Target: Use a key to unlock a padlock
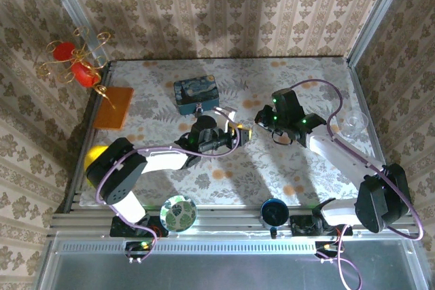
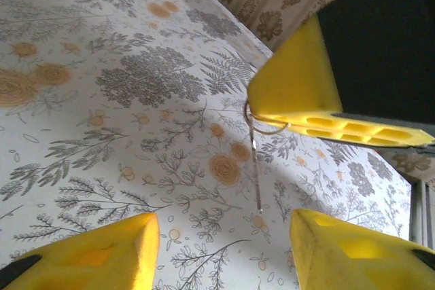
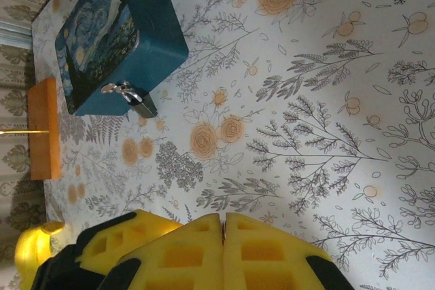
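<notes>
The small silver padlock (image 3: 139,102) hangs on the front of the blue starry-night tin (image 3: 115,32), which stands at the back of the table (image 1: 196,92). My right gripper (image 3: 223,225) is shut on the key (image 2: 255,157). The key is a thin sliver hanging from the right gripper's yellow fingertip (image 2: 296,89). My left gripper (image 2: 224,252) sits just below it. Its fingers (image 2: 95,252) stand apart, and the key's tip hangs above the gap without touching either pad. In the top view the two grippers meet mid-table, left (image 1: 242,134) and right (image 1: 262,117).
An orange block (image 1: 113,106) lies at the back left, beside red ornaments on gold wire (image 1: 71,62). A yellow ball (image 1: 95,155) sits at the left edge and a clear cup (image 1: 353,123) at the right. A patterned disc (image 1: 179,213) and a dark cup (image 1: 273,212) sit at the near edge.
</notes>
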